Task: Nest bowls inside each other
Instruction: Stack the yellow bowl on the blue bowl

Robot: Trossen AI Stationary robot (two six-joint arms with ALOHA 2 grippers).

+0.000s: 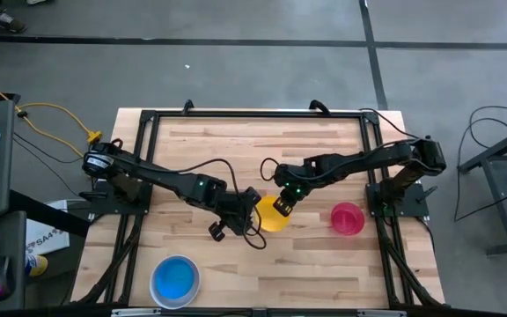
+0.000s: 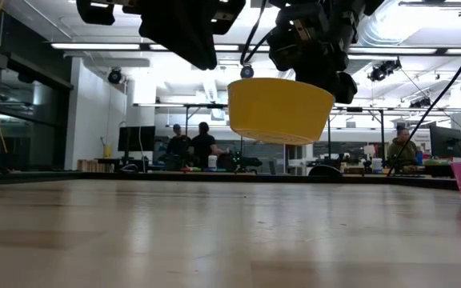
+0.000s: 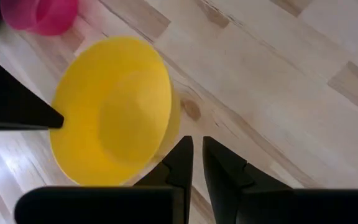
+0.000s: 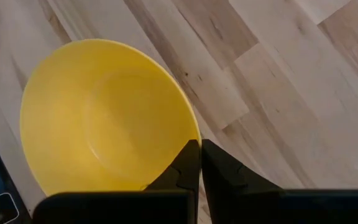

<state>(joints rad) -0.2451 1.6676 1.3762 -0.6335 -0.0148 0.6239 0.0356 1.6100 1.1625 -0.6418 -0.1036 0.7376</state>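
Hanging above wooden table (image 2: 214, 232): yellow bowl (image 2: 280, 110), rim pinched by right end effector (image 4: 200, 163); people behind.

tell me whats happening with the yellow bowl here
The yellow bowl is lifted clear of the wooden table, near its middle. Both arms meet at it: the right gripper is shut on its rim, and the left gripper is close by, not holding the bowl. A pink bowl sits on the table beside the right arm, and a blue bowl sits inside a white bowl at the near edge on the left.
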